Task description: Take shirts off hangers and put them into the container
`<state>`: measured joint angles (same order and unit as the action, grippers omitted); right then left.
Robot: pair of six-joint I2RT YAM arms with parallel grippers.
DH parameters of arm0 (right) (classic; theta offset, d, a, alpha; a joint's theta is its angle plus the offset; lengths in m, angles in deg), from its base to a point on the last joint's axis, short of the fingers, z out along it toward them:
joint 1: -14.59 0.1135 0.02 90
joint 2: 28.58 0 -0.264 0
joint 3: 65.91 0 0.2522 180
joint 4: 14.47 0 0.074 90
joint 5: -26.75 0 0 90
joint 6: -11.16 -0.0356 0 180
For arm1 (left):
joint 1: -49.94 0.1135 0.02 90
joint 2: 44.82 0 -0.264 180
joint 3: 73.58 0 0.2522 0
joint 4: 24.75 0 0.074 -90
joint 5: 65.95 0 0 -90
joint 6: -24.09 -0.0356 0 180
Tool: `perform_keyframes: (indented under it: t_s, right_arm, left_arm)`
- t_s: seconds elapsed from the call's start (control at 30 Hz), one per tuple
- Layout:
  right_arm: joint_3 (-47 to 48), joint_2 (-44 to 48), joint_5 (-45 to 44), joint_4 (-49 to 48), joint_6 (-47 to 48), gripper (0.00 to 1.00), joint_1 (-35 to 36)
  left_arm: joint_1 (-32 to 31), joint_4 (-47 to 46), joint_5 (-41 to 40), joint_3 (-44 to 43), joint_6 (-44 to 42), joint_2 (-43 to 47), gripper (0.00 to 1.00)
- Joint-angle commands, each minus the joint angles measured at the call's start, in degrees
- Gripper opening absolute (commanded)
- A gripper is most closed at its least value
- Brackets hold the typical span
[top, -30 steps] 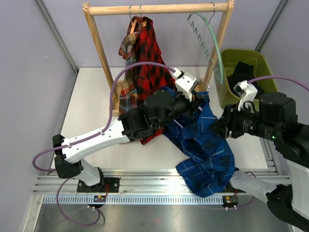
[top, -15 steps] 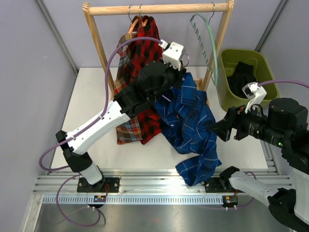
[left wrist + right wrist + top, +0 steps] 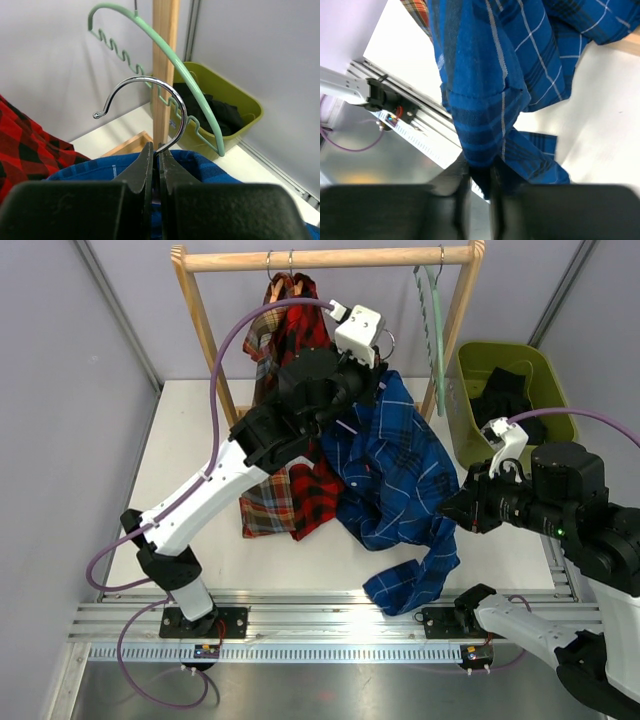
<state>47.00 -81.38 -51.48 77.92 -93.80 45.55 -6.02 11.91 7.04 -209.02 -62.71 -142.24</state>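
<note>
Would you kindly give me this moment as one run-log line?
left jaws shut on hanger hook; right jaws shut on blue shirt; black shirt in container; green hanger bare

The top view looks down from above and behind the arms over the whole counter [image 3: 190, 450]. The left wrist view looks closely past its end effector [image 3: 156, 152] and the hanger hook [image 3: 181, 107] toward the bin [image 3: 235, 131]. The right wrist view, very near the blue shirt [image 3: 485, 75], seemingly faces down. All three share that shirt.

This is a robotics lab test cell. Plain lilac-grey wall panels [image 3: 60, 440] on metal framing enclose a white tabletop [image 3: 190, 460]. Along the bottom of the frame, arm bases [image 3: 190, 618] are bolted to slotted aluminium rail [image 3: 330, 625], with purple cables [image 3: 222, 440] trailing.
</note>
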Motion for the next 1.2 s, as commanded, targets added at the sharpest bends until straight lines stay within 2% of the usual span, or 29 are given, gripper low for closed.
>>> perform_keyframes:
  t_s: [0.0, 0.07, 0.2, 0.3, 0.33, 0.4, 0.7, 1.07, 1.17]
  right_arm:
    - [-0.01, -0.12, 1.33, -1.38, 0.29, 0.15, -0.11]
    - [0.42, 0.41, 1.15, -0.59, 0.02, 0.06, -0.11]
    - [1.22, 1.55, 0.45, 1.52, -0.68, 0.08, -0.11]
    - [1.66, 2.17, -0.25, 2.75, -0.86, 0.25, -0.2]
    - [1.57, 2.26, -0.6, 2.93, -1.03, 0.36, -0.11]
    - [1.13, 2.52, -0.61, 2.85, -1.04, 0.46, -0.11]
    - [-2.82, 2.09, 1.06, -0.58, -0.42, 0.5, -0.2]
    - [-2.83, -0.38, -1.13, -2.96, 1.33, 0.74, -0.2]
    - [-2.12, -0.9, -1.31, -3.48, 2.21, 0.75, -0.11]
  left_arm:
    - [2.78, -4.0, -0.65, -2.59, -2.5, 0.66, 0.0]
    - [5.23, -4.26, -0.56, -2.68, -1.71, 0.14, 0.0]
    - [9.2, -5.84, 0.58, -3.46, -1.01, -0.92, 0.0]
    - [10.87, -5.15, 1.45, -7.67, 0.13, -2.59, 0.0]
    - [11.14, -4.79, 1.72, -8.47, 0.4, -3.46, 0.0]
    - [11.23, -4.88, 2.42, -9.36, 0.93, -3.73, 0.0]
    - [11.23, -5.23, 4.35, -9.18, 3.21, -3.3, 0.0]
    - [10.97, -4.97, 8.57, -3.47, 6.55, 0.66, 0.0]
    - [10.79, -5.49, 8.93, -1.63, 6.91, 1.27, 0.0]
